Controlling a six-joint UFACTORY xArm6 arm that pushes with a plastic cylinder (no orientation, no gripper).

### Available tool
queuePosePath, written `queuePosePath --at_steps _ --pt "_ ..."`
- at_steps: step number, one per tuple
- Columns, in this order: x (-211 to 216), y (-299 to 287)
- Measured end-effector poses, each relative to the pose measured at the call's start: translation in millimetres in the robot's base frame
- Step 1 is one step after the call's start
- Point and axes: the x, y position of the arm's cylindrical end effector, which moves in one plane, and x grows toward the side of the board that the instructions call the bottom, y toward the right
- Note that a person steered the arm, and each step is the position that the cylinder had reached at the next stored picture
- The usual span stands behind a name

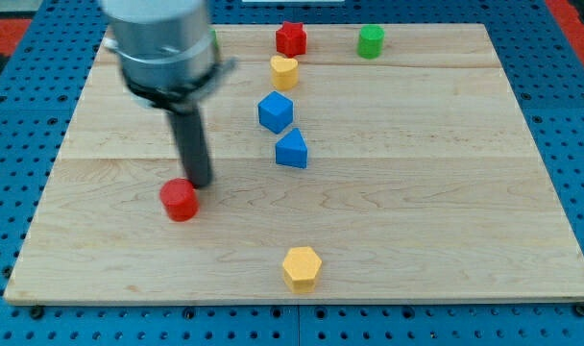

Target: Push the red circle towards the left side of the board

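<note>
The red circle (pixel 180 200) is lying on the desk (pixel 446 211) in the view's left half, a little below the middle. My tip (pixel 200 184) is sitting just beside it, at its upper right edge, apparently touching it. The arm is ending in a plain rod, so no fingers are showing to be apart or together.

Near the view's middle, a blue triangular block (pixel 292 150) and a blue cube (pixel 276 111) are standing near each other. Above them are resting a yellow heart-like block (pixel 284 72), a red star-like block (pixel 291 38) and a green block (pixel 371 41). 1 yellow hexagon (pixel 302 267) is lying near the view's bottom.
</note>
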Motion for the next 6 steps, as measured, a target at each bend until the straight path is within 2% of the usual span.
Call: queuePosePath --at_steps 1,2,3,4,5,6 --pt "38.7 0.4" --pt "41.3 61.1" --pt "77.2 86.6" --pt "79.1 15.0" --pt "43.6 -67.1" --pt "89.2 -77.1"
